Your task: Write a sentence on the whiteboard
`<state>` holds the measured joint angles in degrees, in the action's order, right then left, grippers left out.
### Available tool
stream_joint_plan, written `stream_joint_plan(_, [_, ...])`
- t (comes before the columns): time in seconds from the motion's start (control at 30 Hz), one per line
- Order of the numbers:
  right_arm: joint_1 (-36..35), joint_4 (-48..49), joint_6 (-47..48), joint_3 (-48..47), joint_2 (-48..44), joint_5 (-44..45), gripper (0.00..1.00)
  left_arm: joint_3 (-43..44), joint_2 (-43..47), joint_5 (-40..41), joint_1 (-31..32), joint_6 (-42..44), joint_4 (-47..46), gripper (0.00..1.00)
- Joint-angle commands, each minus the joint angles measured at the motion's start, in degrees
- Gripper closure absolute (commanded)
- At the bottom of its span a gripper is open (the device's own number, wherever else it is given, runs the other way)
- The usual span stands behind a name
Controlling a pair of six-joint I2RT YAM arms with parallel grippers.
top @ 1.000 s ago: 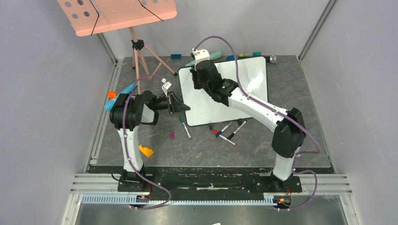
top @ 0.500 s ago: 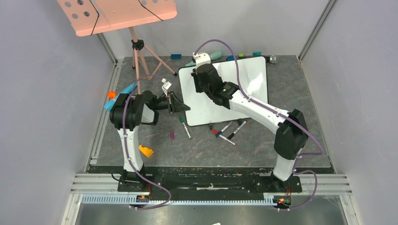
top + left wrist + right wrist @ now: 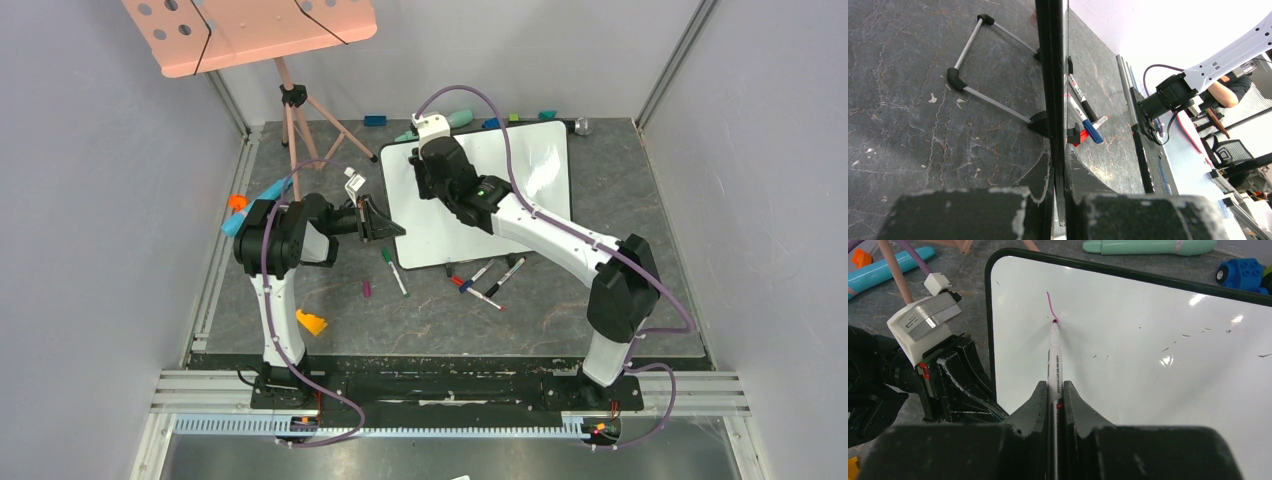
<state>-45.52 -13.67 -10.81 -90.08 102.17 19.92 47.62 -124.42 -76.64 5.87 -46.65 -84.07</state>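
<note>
The whiteboard (image 3: 520, 170) stands tilted at the back middle of the table, on wire legs with black clip feet (image 3: 1038, 120). My left gripper (image 3: 386, 228) is shut on its left edge (image 3: 1050, 75). My right gripper (image 3: 418, 165) is shut on a white marker (image 3: 1054, 355). The marker's magenta tip touches the board (image 3: 1148, 340) near its upper left corner. Of the sentence only one short curved magenta stroke (image 3: 1049, 304) shows above the tip. No words are readable.
A pink perforated board (image 3: 250, 30) on a tripod (image 3: 300, 120) stands at the back left. Loose markers (image 3: 490, 280) and a green-capped marker (image 3: 393, 270) lie before the whiteboard. A mint tube (image 3: 1148, 246) and a blue toy (image 3: 1240, 274) lie behind it. An orange piece (image 3: 312, 322) lies near left.
My right gripper has shifted a little to the right and nearer with the marker on the board. The left arm and the board have not moved.
</note>
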Motion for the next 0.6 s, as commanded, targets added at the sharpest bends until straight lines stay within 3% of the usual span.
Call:
stream_joint_plan(0.0, [0.1,2.0,1.0,-2.6,-3.3,-1.1,1.00,-0.4,0.0,-0.7,0.5,5.4,-5.1,0.98])
stream_joint_plan(0.57, [0.4,0.9,2.7,-5.6,-1.2,2.6,1.00,-0.3,-0.1,-0.6,0.6,5.3,-5.1,0.98])
